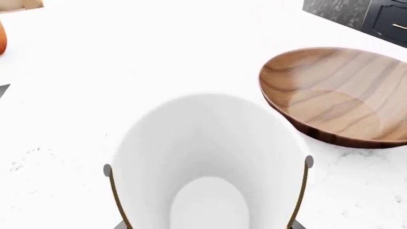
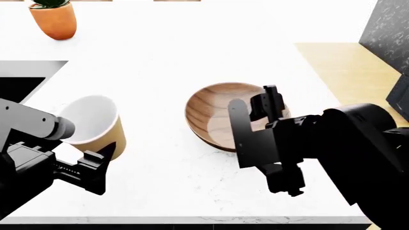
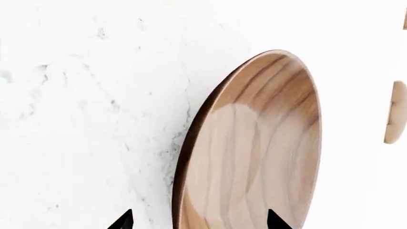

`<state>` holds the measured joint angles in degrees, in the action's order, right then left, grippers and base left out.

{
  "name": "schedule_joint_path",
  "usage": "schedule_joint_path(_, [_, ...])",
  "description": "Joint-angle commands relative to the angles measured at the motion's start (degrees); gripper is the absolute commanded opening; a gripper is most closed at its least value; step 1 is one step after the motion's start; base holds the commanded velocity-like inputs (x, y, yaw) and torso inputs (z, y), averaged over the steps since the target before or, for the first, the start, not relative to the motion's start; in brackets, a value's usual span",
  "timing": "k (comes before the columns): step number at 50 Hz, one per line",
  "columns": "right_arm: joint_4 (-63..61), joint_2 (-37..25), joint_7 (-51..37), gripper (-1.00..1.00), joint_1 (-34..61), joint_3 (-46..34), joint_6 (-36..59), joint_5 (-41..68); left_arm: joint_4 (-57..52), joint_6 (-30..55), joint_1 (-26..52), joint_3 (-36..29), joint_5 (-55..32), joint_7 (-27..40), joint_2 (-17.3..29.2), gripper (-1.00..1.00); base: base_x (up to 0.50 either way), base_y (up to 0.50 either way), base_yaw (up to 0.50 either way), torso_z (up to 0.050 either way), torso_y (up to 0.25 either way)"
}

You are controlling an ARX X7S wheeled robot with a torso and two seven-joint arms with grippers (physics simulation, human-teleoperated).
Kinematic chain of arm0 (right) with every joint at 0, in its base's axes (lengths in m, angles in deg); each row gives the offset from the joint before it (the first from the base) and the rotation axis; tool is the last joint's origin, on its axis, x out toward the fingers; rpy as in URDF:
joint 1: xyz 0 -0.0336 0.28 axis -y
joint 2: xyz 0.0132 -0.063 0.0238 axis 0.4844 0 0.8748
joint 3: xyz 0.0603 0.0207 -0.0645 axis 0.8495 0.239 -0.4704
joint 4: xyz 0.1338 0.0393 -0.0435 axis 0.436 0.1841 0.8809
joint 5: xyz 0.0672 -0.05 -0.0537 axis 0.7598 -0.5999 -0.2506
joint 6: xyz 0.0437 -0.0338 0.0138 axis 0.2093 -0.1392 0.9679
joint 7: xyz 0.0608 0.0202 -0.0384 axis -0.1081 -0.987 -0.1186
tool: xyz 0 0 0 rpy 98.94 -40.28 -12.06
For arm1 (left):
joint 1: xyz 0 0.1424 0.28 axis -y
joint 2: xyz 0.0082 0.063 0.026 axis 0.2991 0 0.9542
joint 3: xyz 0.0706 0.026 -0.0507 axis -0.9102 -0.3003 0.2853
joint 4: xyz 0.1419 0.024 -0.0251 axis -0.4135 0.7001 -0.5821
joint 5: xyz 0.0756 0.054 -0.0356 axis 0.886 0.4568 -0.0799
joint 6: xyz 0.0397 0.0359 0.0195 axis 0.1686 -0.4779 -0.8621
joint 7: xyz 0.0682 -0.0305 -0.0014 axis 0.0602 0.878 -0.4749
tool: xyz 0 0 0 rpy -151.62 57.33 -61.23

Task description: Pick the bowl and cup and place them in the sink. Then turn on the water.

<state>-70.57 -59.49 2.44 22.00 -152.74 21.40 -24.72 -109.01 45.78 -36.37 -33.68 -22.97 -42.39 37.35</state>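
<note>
The tan cup (image 2: pixel 96 125) with its white inside (image 1: pixel 207 157) sits between my left gripper's (image 2: pixel 96 154) fingers, and the gripper (image 1: pixel 208 167) is shut on its sides. It is tilted at the counter's near left. To the right of it the wide wooden bowl (image 2: pixel 217 115) rests on the white counter, also visible in the left wrist view (image 1: pixel 343 93). My right gripper (image 2: pixel 254 103) is open, and its two fingertips straddle the bowl's (image 3: pixel 254 148) rim without touching it. A corner of the black sink (image 2: pixel 16 88) with its grey rim shows at the far left. No faucet is in view.
An orange plant pot (image 2: pixel 54 20) stands at the counter's back left. The counter's (image 2: pixel 172 62) front edge runs just below both arms. Wooden floor (image 2: pixel 345 62) and a dark cabinet (image 2: pixel 386 26) lie beyond its right edge.
</note>
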Motion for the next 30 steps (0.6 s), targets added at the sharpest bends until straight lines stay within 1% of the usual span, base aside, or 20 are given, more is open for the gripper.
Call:
schedule_joint_path(1, [4.4, 2.1, -1.9, 1.0, -1.8, -0.3, -1.6, 0.0, 0.1, -1.0, 0.7, -0.9, -0.9, 0.7, 0.5, -1.0, 0.0, 0.0, 0.0, 0.0, 0.0])
schedule_joint_path(22, [11.0, 5.2, -3.3, 1.0, -4.2, -2.3, -4.1, -0.4, -0.2, -1.4, -0.3, -0.6, 0.8, -1.0, 0.3, -1.0, 0.0, 0.0, 0.0, 0.0, 0.0])
schedule_joint_path(30, [13.6, 6.6, -3.8, 1.0, -4.9, -1.9, -4.4, 0.3, -0.5, -1.9, -0.7, -0.5, 0.5, -0.7, 0.6, -1.0, 0.0, 0.0, 0.0, 0.0, 0.0])
